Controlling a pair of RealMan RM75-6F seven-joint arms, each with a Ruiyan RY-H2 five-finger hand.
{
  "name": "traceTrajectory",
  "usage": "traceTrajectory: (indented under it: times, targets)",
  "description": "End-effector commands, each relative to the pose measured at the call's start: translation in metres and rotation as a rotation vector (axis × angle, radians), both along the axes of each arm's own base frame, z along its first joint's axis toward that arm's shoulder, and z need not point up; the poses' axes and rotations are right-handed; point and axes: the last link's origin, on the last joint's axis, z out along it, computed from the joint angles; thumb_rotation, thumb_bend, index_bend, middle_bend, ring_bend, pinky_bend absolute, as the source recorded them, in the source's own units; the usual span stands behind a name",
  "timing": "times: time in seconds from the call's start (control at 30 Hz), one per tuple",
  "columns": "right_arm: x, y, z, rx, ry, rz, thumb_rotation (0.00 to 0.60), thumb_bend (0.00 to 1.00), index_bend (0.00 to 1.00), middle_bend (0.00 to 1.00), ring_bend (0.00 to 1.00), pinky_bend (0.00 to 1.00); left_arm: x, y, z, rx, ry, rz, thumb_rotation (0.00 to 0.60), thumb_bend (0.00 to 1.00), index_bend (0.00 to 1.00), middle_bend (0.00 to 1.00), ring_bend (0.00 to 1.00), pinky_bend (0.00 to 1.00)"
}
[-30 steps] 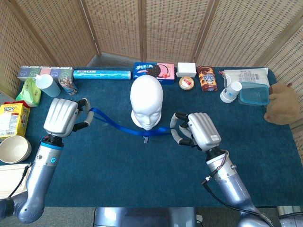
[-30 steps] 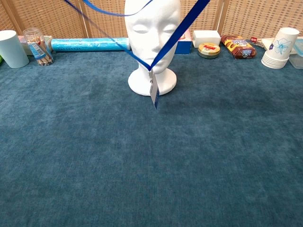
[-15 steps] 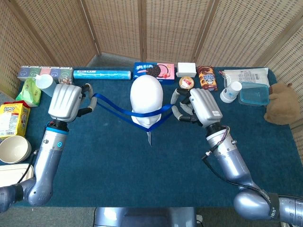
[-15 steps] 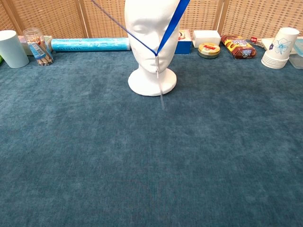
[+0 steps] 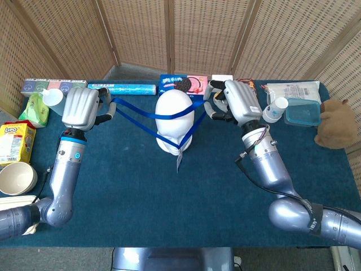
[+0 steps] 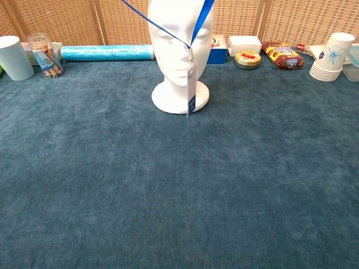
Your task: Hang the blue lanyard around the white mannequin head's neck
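Observation:
The white mannequin head [image 5: 175, 127] stands upright at the table's middle, also seen close up as the mannequin head [image 6: 180, 50] in the chest view. The blue lanyard [image 5: 148, 116] is stretched over its crown, one strand across the top and the front V hanging before the face, where the lanyard [image 6: 197, 28] meets a clip and a small badge [image 6: 190, 95]. My left hand [image 5: 83, 108] holds the loop's left end, level with the crown. My right hand [image 5: 237, 101] holds the right end. Neither hand appears in the chest view.
Along the back edge lie a blue foil roll [image 5: 121, 89], a cookie box [image 5: 183, 83], a round tin [image 6: 247, 59], a snack pack [image 6: 282, 55], stacked paper cups [image 6: 331, 57] and a plastic tub [image 5: 302, 112]. A stuffed bear [image 5: 336, 123] sits far right; a pencil jar [image 6: 44, 54] and cup [image 6: 12, 58] left.
My right hand has risen and both hands have moved toward the back, carrying the lanyard from in front of the neck up over the crown. The badge now hangs before the face.

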Motion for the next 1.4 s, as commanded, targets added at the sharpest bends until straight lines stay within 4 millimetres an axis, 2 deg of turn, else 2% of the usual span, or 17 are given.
traceTrajectory:
  times: [0.03, 0.3, 0.87, 1.17, 1.4]
  targets:
    - [-0.002, -0.008, -0.002, -0.003, 0.01, -0.022, 0.6, 0.54, 0.67, 1.0, 1.0, 1.0, 0.0, 0.008, -0.005, -0.008, -0.009, 0.015, 0.459, 0.47, 0.63, 1.0, 1.0, 1.0]
    - [-0.014, -0.022, -0.004, -0.017, 0.025, -0.082, 0.6, 0.54, 0.67, 1.0, 1.0, 1.0, -0.009, 0.018, -0.009, 0.01, 0.007, 0.047, 0.46, 0.47, 0.63, 1.0, 1.0, 1.0]
    - [-0.024, -0.042, -0.005, -0.053, 0.063, -0.138, 0.6, 0.54, 0.67, 1.0, 1.0, 1.0, -0.025, 0.03, -0.016, 0.025, 0.032, 0.104, 0.462, 0.47, 0.63, 1.0, 1.0, 1.0]
    - [-0.024, -0.057, -0.019, -0.041, 0.131, -0.161, 0.6, 0.54, 0.67, 1.0, 1.0, 1.0, -0.022, 0.043, -0.033, 0.006, 0.058, 0.134, 0.46, 0.47, 0.63, 1.0, 1.0, 1.0]
    - [-0.024, -0.065, -0.022, -0.051, 0.175, -0.18, 0.6, 0.54, 0.67, 1.0, 1.0, 1.0, -0.018, 0.047, -0.04, 0.004, 0.06, 0.135, 0.46, 0.47, 0.63, 1.0, 1.0, 1.0]
